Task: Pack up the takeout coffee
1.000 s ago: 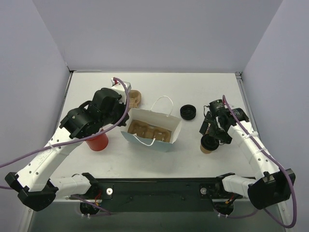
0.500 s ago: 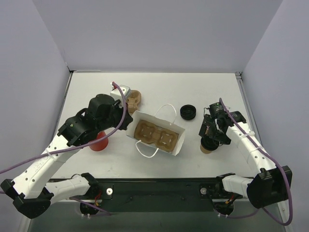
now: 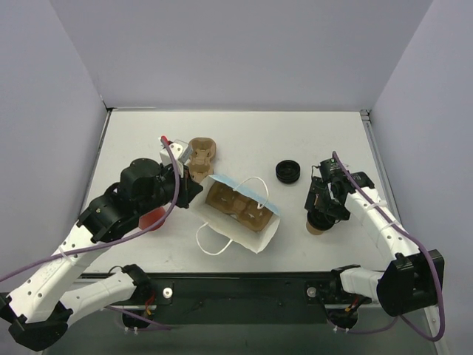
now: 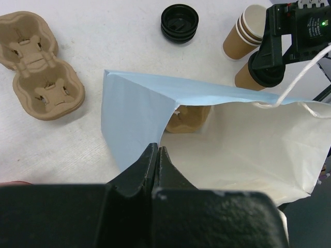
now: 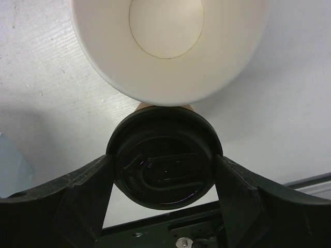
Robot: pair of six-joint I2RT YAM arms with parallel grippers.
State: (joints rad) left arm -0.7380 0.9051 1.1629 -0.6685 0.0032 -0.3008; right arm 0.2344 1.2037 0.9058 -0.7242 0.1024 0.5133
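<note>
The left gripper (image 4: 156,155) is pinched tight on the bag (image 4: 134,108) at its mouth. A tray (image 4: 189,118) sits inside just beyond the tips, and the red cup (image 3: 153,220) is behind them to the left. The right gripper (image 5: 164,157) clasps the kraft cup (image 4: 247,78) by its lid (image 5: 164,170), a finger against each side, with open cups (image 5: 165,46) just ahead.

Lighting is bright, even and diffuse from overhead. Shadows on the worktop (image 3: 310,140) are soft and faint beneath the arms. Top view sharp, no glare. Left wrist view: left tool (image 4: 156,152) near-black, underexposed, slightly soft; paper bag (image 4: 134,108) interior close to overexposure. Right wrist view: black lid (image 5: 164,165) carries a faint sheen; near foreground soft.
</note>
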